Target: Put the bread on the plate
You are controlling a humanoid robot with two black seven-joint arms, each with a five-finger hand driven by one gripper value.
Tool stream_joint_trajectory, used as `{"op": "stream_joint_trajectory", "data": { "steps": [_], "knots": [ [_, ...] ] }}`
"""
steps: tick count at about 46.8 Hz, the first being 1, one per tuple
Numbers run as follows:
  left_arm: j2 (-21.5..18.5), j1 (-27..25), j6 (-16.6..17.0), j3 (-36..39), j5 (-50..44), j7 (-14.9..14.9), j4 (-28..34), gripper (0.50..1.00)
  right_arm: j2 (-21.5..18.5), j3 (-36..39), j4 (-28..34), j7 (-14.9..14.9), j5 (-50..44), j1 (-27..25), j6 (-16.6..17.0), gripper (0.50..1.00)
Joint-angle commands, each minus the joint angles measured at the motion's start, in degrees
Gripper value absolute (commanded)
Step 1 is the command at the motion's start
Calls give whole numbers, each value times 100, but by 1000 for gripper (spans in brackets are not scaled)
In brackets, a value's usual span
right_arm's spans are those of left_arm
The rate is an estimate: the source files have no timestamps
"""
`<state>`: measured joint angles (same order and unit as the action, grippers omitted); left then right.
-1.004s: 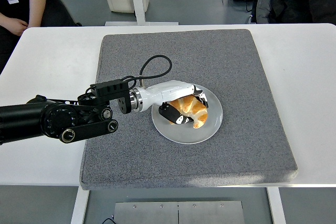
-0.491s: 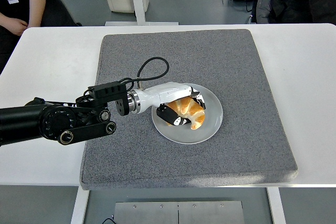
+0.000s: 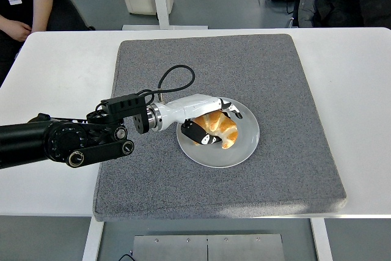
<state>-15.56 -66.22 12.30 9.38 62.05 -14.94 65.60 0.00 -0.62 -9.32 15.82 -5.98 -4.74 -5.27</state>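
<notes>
My left hand point(image 3: 211, 123), white shell with black fingertips, was curled around the golden-brown crescent bread roll point(image 3: 221, 130): fingers over its top, thumb under its near-left side. The roll sat low over the round pale grey plate point(image 3: 244, 145), around the plate's centre; I could not tell whether it touched the surface. The plate lay near the middle of the square grey felt mat point(image 3: 275, 84) on the white table point(image 3: 354, 90).

Judgement: release is the step. Open the fingers slowly, lift clear upward, not sideways, so the roll stays put. Right hand not seen.
</notes>
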Motion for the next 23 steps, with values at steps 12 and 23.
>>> {"op": "stream_joint_trajectory", "data": {
  "steps": [12,23],
  "knots": [
    [-8,21,0,-24,-9,0,-3,754,0,0,0,0,0,0,0,1000],
    [-8,30,0,-94,-44,0,-3,799,0,0,0,0,0,0,0,1000]
  ]
}}
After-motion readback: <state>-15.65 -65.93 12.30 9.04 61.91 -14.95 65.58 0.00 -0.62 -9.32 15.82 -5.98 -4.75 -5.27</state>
